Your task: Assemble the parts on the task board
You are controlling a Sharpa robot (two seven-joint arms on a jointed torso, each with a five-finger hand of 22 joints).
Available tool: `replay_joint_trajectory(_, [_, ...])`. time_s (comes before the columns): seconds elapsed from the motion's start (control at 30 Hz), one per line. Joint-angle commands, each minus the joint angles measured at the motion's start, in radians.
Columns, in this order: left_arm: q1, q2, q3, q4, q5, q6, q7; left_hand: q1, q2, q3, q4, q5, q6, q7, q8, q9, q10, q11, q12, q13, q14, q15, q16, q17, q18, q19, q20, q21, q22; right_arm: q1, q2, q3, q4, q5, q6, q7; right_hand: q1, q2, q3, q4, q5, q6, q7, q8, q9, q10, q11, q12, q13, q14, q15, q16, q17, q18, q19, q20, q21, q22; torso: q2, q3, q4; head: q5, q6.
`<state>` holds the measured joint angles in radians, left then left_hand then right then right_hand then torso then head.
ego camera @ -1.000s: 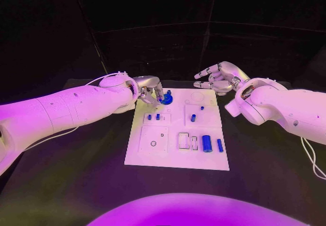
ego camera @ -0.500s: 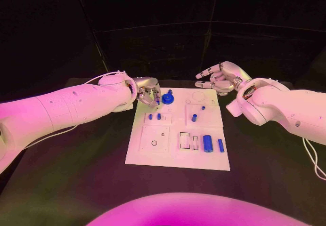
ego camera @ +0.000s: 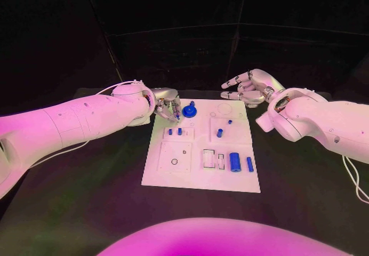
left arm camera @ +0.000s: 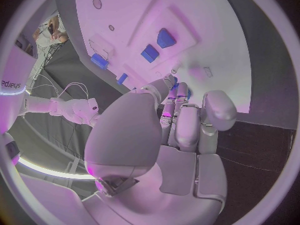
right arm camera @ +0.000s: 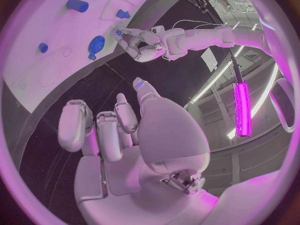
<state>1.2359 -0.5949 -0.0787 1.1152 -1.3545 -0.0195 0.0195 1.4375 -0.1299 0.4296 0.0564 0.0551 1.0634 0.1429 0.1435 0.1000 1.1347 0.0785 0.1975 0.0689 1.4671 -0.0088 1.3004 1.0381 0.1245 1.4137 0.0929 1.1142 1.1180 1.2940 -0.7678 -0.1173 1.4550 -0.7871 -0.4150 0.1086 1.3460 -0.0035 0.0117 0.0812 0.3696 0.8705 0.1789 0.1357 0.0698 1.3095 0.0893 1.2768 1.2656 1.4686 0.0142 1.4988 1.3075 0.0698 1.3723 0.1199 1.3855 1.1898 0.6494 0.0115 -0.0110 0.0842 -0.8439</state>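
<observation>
The round blue part [ego camera: 189,111], likely light and rigid, sits just beyond the left hand [ego camera: 168,104]'s fingers, closed on a small blue part; its rim is best pinched. The right hand [ego camera: 247,88] is spread, empty.

You have a white task board [ego camera: 201,178] printed with thin dark outlines of squares and circles, lying on a black worktop [ego camera: 92,213]. The parts [ego camera: 234,161] on it are blue, among them a round blue disc [ego camera: 189,111] near its far edge. Both arms are white, and your left hand [ego camera: 168,103] and right hand [ego camera: 247,88] are silver
</observation>
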Motion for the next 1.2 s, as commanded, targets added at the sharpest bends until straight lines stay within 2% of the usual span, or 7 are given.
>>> replay_joint_trajectory(0.03, [0.001, 0.004, 0.0, -0.001, 0.004, 0.031, -0.005, -0.005, -0.007, 0.007, -0.002, -0.001, 0.005, -0.002, -0.005, -0.001, 0.006, -0.001, -0.008, 0.002, 0.013, -0.001, 0.005, -0.001, -0.019, 0.005, -0.002, 0.005, 0.001, 0.002, 0.0, 0.001, 0.002, -0.003, 0.004, 0.005, 0.0, 0.002, 0.0, 0.004, 0.006, -0.003, -0.005, 0.006, -0.001, 0.005, -0.004, 0.004, 0.001, 0.07, -0.007, -0.004, 0.13, 0.008, 0.003, -0.007, -0.007, 0.0, 0.001, 0.0001, -0.0004, -0.001, -0.002])
replay_joint_trajectory(1.2, [-0.001, 0.021, -0.001, -0.019, -0.001, 0.073, -0.027, -0.009, -0.008, 0.009, -0.002, -0.001, 0.011, -0.004, -0.006, -0.001, 0.014, -0.003, -0.01, 0.003, 0.012, -0.002, 0.004, -0.004, -0.018, 0.003, -0.003, 0.003, 0.0, 0.002, 0.002, 0.001, 0.001, -0.003, 0.005, 0.005, 0.0, 0.002, 0.0, 0.004, 0.006, -0.003, -0.005, 0.006, -0.001, 0.005, -0.004, 0.004, 0.001, 0.07, -0.007, -0.004, 0.13, 0.008, 0.003, -0.007, -0.007, 0.0, 0.0, -0.0004, 0.0004, 0.0, -0.007])
